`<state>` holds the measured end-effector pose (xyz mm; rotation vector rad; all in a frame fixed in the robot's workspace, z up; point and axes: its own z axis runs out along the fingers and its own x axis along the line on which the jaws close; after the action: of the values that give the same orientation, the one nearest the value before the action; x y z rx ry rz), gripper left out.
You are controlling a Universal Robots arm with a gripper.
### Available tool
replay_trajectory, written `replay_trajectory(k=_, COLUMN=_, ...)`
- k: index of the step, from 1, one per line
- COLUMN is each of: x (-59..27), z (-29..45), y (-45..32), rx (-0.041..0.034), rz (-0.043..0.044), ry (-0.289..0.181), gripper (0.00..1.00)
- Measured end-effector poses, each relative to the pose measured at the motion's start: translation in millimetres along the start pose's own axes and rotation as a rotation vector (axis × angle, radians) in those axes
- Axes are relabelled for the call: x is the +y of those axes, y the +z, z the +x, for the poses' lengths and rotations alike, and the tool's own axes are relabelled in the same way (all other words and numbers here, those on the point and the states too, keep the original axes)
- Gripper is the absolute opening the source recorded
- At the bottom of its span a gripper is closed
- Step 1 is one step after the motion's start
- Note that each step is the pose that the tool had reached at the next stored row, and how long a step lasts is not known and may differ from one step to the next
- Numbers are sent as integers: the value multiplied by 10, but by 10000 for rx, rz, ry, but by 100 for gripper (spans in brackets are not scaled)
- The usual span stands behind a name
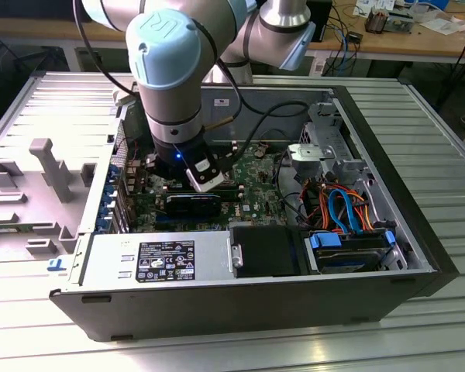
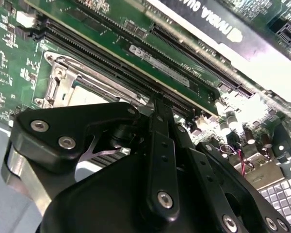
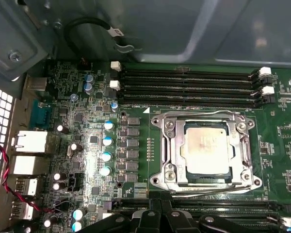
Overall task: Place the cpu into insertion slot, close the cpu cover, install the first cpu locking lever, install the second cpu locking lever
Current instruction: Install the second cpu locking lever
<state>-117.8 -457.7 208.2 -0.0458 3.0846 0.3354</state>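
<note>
First wrist view: cpu (image 3: 205,147) seated in the insertion slot (image 3: 161,160) under the cpu cover (image 3: 172,130), just beyond the pincer (image 3: 160,219), which is shut on nothing; an unlatched cover could spring up.

The exterior view stands off high in front of the open computer case (image 1: 256,310), looking down toward twelve o'clock with the arm (image 1: 170,70) above the motherboard (image 1: 256,167). The first wrist view hangs close over the board, facing down at the insertion slot (image 3: 160,145). The second wrist view sits closer still, skimming past black gripper linkage (image 2: 155,194); both wrist views share the slot (image 2: 58,77) and the memory slots (image 3: 189,85) (image 2: 126,53).
</note>
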Motion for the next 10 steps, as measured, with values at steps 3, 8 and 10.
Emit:
replay_trajectory(k=3, x=19, z=-1, y=5, rx=20, rz=-9, ry=-92, gripper=11)
replay_trajectory(k=8, x=50, z=-1, y=19, rx=56, rz=-41, ry=-258, gripper=11)
replay_trajectory(k=10, x=59, z=-2, y=26, rx=66, rz=-47, ry=-310, gripper=11)
